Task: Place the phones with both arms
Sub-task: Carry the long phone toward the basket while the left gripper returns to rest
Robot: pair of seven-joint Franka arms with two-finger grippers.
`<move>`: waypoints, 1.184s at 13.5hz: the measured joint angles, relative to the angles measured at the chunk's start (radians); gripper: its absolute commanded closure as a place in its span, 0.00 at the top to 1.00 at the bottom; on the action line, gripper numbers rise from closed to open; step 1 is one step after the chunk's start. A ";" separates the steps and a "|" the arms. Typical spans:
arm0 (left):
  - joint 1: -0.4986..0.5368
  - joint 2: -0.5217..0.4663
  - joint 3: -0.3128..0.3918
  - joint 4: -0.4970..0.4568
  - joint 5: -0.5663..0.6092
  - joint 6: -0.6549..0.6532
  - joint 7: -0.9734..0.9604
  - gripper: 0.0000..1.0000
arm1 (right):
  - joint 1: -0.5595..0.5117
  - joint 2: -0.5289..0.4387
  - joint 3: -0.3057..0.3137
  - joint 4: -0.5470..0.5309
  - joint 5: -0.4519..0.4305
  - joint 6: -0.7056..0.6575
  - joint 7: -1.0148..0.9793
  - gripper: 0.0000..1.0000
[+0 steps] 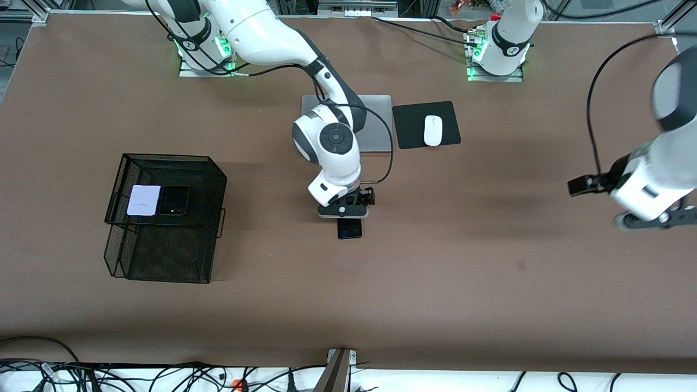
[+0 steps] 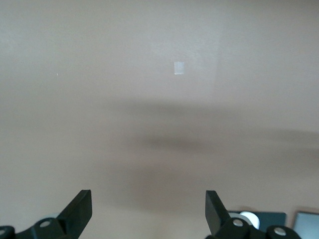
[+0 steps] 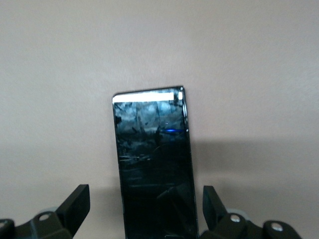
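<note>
Phones sit in three spots: the white phone (image 1: 144,200) and small black phone (image 1: 174,200) lie on the wire basket (image 1: 163,261), and the long black phone (image 1: 349,228) lies mid-table. The right gripper (image 1: 344,211) is over it, fingers wide on both sides, not touching. The left gripper (image 2: 148,211) moves wide open over bare table (image 1: 490,283).

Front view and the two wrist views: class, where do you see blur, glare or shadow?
Front view: the left arm is smeared at the frame edge; soft arm shadows lie on the table. Left wrist view: hazy shadow bands on bare table. Right wrist view: the long black phone between open fingers mirrors reflections, with a bright glare strip along one end.
</note>
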 measured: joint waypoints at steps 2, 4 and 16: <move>0.004 -0.046 0.000 -0.004 -0.018 -0.021 0.000 1.00 | 0.005 0.014 0.000 0.000 -0.029 0.000 -0.021 1.00; 0.014 -0.071 0.001 -0.009 -0.018 -0.026 0.000 1.00 | 0.006 0.024 0.000 0.000 -0.033 0.000 -0.043 1.00; 0.087 -0.123 -0.013 -0.015 -0.020 -0.056 0.095 1.00 | 0.006 0.069 -0.001 0.000 -0.036 0.067 -0.058 0.21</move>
